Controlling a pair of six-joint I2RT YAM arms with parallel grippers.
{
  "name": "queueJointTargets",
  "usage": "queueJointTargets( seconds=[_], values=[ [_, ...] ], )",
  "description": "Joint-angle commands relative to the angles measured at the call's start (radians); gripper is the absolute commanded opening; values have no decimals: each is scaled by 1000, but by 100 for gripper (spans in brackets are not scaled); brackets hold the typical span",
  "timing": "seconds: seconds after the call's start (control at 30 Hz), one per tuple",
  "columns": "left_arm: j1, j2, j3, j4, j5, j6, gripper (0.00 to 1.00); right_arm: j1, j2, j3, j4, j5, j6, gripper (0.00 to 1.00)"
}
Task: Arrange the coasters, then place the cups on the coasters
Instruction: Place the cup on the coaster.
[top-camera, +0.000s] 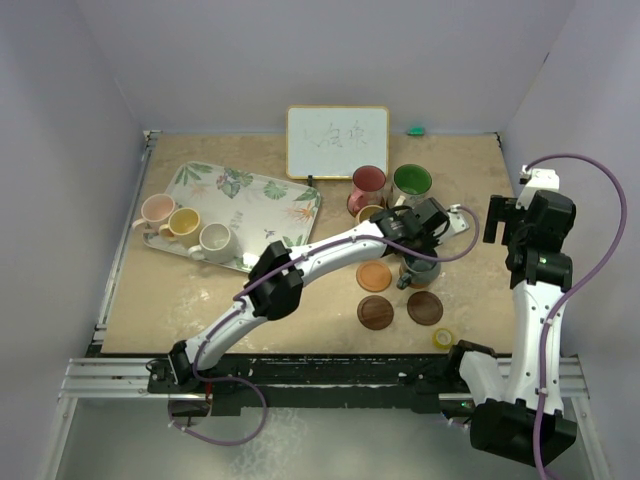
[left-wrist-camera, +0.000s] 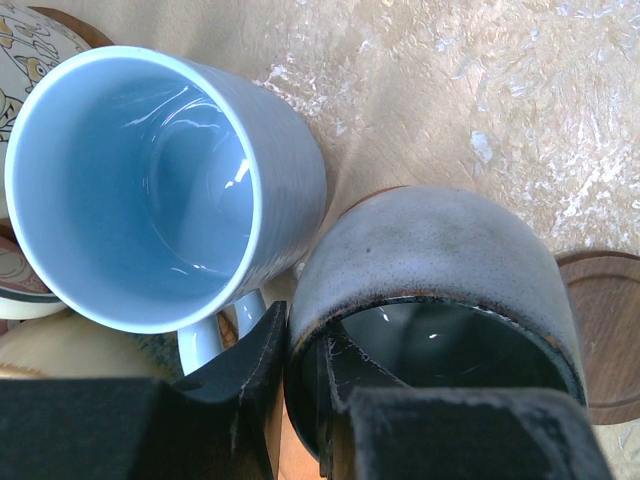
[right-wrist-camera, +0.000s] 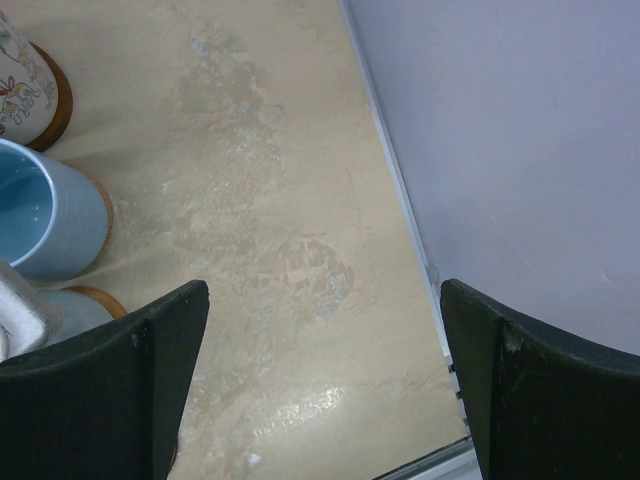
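My left gripper (left-wrist-camera: 300, 345) is shut on the rim of the grey cup (left-wrist-camera: 440, 260), one finger inside and one outside. In the top view this grey cup (top-camera: 421, 270) is under the left gripper (top-camera: 418, 252), just right of an orange coaster (top-camera: 374, 276). A brown coaster edge (left-wrist-camera: 383, 193) shows under the cup. A blue cup (left-wrist-camera: 150, 190) stands close behind it. Two dark brown coasters (top-camera: 376, 312) (top-camera: 425, 308) lie bare in front. My right gripper (right-wrist-camera: 325, 380) is open over bare table by the right wall, also seen from above (top-camera: 503, 220).
A red cup (top-camera: 368, 184), a green cup (top-camera: 411, 181) and a tan cup (top-camera: 370, 213) stand behind the left gripper. A leaf-patterned tray (top-camera: 250, 190) at the left holds pink, yellow and white cups. A whiteboard (top-camera: 337, 141) stands at the back. A yellow tape roll (top-camera: 443, 338) lies near the front edge.
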Motion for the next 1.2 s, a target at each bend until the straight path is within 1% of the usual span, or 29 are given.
queueJointTargets(
  seconds=[0.0,0.63,1.0,1.17],
  values=[
    [-7,-33,24,75,-2,-1,3,-6,-20,7,17,-10,9,100],
    [-7,-40,2,62,-8,12,3,-6,-20,7,15,-20,9,100],
    [-7,-18,6,53,-9,18,3,-6,-21,7,15,-24,8,100],
    [-7,-10,8,55,-5,19,4,-6,-20,7,15,-24,9,100]
  ],
)
